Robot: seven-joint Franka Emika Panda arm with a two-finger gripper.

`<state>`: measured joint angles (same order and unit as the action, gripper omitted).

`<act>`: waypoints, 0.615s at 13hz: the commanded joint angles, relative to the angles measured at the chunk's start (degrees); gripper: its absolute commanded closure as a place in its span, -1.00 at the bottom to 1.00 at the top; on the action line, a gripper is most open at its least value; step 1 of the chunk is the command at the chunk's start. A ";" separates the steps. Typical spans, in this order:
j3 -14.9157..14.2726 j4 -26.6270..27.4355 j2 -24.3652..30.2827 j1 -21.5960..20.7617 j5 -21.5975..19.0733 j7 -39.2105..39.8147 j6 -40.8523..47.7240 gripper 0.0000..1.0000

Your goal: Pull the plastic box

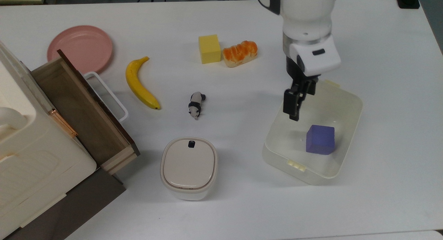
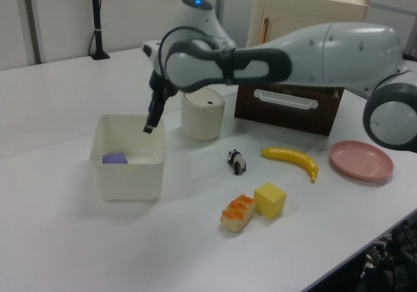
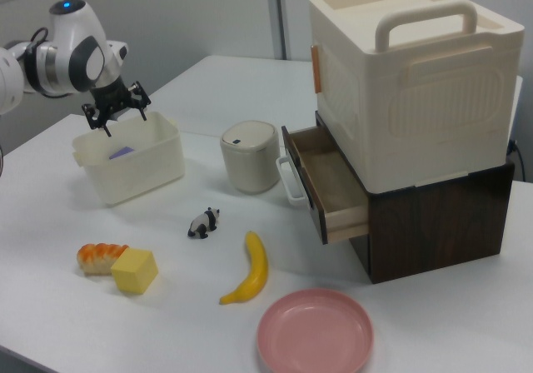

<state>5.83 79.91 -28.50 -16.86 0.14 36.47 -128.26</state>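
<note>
The plastic box is a lidless translucent off-white bin at the top view's right, with a purple cube inside. In the left view the plastic box stands at the left, and in the right view the plastic box also stands at the left. My gripper hangs over the box's upper-left part in the top view, one black finger reaching in over the rim. The right view shows the gripper open, its fingers spread above the box's far rim, holding nothing.
A white container with a beige lid stands at the top view's lower middle. A panda toy, banana, yellow cube, orange bread and pink plate lie further left. The storage unit's wooden drawer stands open.
</note>
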 commanded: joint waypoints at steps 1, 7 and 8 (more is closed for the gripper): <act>-0.29 -0.11 -2.00 -1.16 1.61 1.41 -1.12 -1.00; -0.20 1.39 -3.59 -1.95 4.78 1.49 -0.94 -1.00; -0.20 2.61 -3.32 -1.86 4.87 1.49 -0.85 -1.00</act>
<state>5.87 80.12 -33.14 -18.56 4.07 37.03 -128.97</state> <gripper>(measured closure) 0.000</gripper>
